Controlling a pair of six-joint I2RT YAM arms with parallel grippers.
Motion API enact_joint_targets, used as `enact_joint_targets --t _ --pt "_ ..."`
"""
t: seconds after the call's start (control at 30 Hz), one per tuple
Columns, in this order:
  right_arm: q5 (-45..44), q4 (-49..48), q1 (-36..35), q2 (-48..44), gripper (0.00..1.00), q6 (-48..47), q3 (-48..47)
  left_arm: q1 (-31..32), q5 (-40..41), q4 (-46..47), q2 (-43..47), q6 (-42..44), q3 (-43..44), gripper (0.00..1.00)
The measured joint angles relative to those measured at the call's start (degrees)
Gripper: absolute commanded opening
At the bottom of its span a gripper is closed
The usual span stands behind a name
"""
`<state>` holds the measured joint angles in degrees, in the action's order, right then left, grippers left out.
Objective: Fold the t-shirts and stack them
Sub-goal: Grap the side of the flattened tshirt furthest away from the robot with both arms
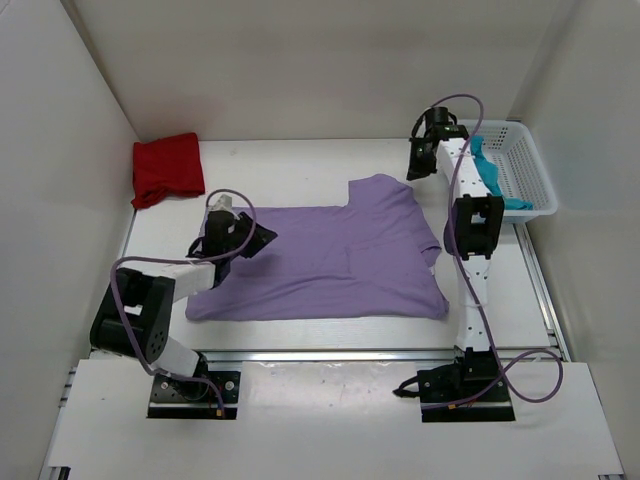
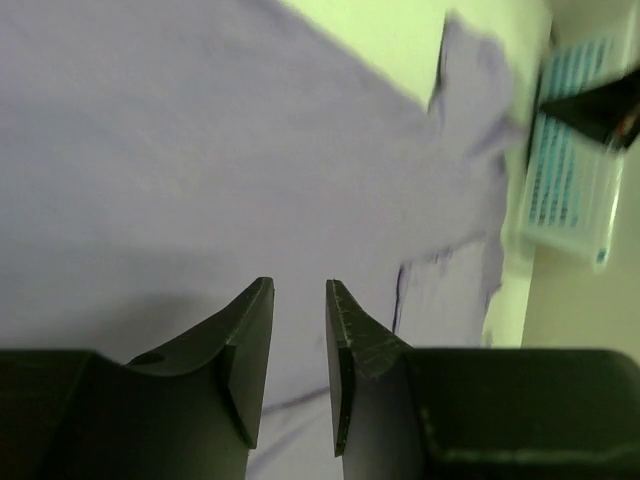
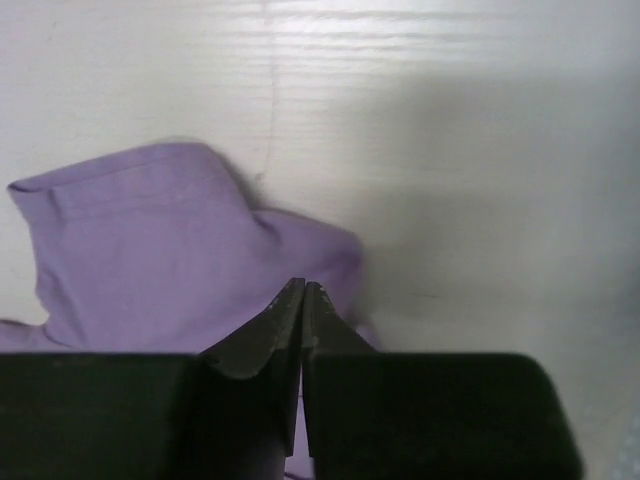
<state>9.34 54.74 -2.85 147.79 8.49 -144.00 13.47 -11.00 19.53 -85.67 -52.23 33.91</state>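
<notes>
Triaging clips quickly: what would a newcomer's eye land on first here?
A lavender t-shirt lies spread flat in the middle, the left gripper over its left edge and the right gripper by its far sleeve. A dark red t-shirt sits far left; a teal t-shirt lies in the white basket far right.

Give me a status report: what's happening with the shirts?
Left gripper open over lavender fabric t-shirt, spread flat. Right gripper nearly shut above its sleeve. Dark red t-shirt set aside, far left corner. Nothing in the way.
</notes>
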Motion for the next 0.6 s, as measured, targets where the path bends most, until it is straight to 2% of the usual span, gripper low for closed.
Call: enact_joint_targets --t 0.23,0.37,0.47,0.6 --pt "-4.5 3.1 -8.1 -0.6 0.00 0.3 0.1 8.0 2.4 -2.8 1.4 3.6 -4.7 0.39" --pt "-8.5 3.9 -13.7 -7.6 0.00 0.2 7.9 12.4 5.2 -5.7 7.0 6.9 -6.1 0.41" --pt "-10.1 -1.2 -17.5 -20.7 0.00 0.3 25.7 17.9 7.0 -6.2 11.1 9.0 -6.5 0.41" --pt "-8.5 -13.1 -21.8 -43.5 0.00 2.1 57.2 23.8 7.6 -6.6 11.5 11.6 -6.6 0.41"
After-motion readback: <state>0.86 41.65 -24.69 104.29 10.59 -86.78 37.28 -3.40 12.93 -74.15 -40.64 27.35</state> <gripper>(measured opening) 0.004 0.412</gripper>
